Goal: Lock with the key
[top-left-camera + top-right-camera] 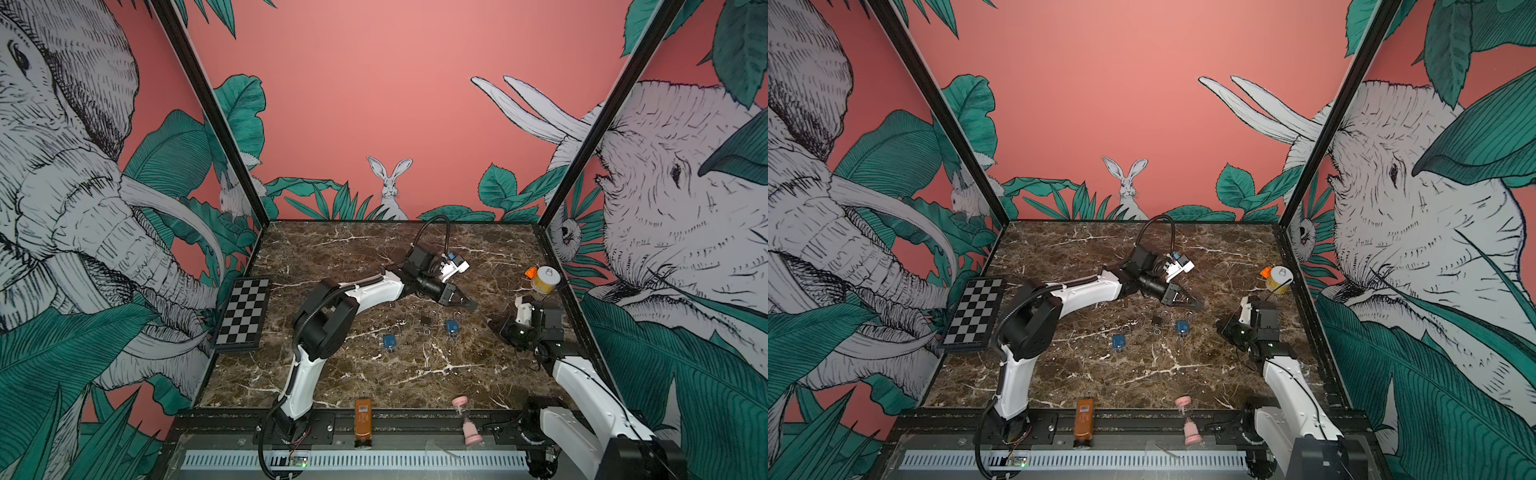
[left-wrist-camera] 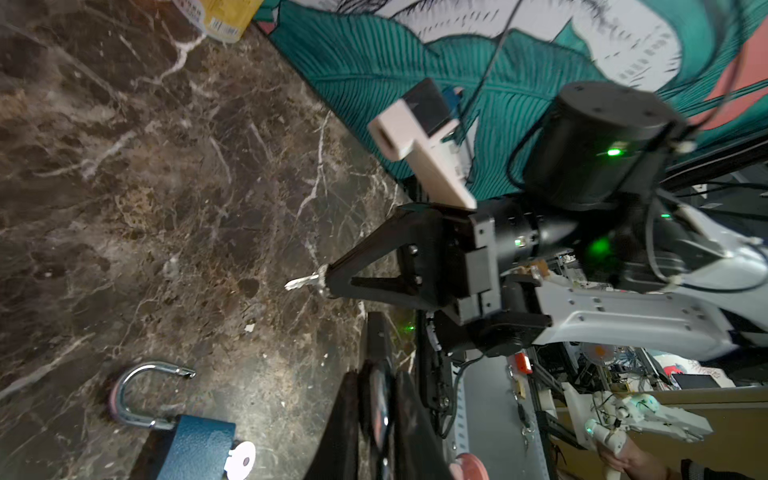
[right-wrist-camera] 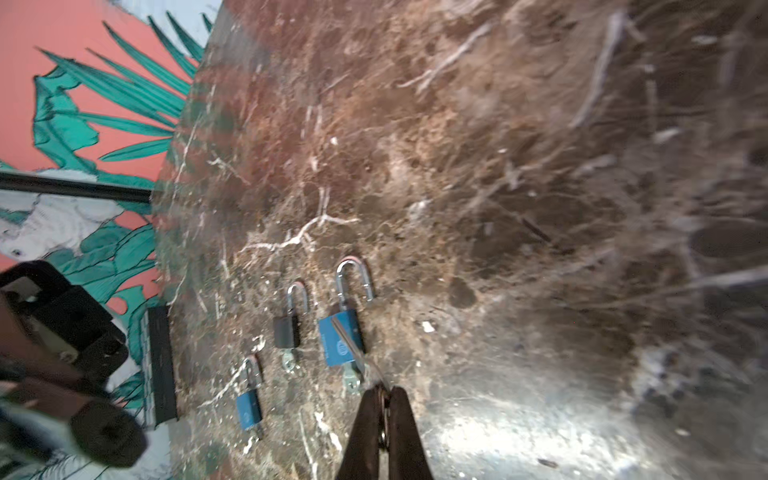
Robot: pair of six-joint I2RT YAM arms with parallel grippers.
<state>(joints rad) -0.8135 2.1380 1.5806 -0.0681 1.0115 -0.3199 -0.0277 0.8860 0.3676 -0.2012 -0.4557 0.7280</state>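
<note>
Three padlocks lie mid-table in both top views: a blue padlock (image 1: 389,341), a black padlock (image 1: 425,320) and another blue padlock (image 1: 451,327). My right gripper (image 1: 491,322) hovers just right of them, shut on a silver key (image 2: 303,282) whose blade sticks out of the tips (image 3: 357,353). My left gripper (image 1: 471,307) reaches across from the left and hangs above the rightmost blue padlock (image 2: 195,449). That padlock's shackle (image 2: 133,395) stands open and a key head (image 2: 241,459) shows at its base. The left fingers (image 2: 353,415) are closed on a thin dark thing I cannot identify.
A folded chessboard (image 1: 243,311) leans at the left wall. A yellow jar (image 1: 545,279) stands near the right wall behind the right arm. A brown bottle (image 1: 363,422) and a pink hourglass (image 1: 465,419) sit on the front rail. Walls enclose three sides.
</note>
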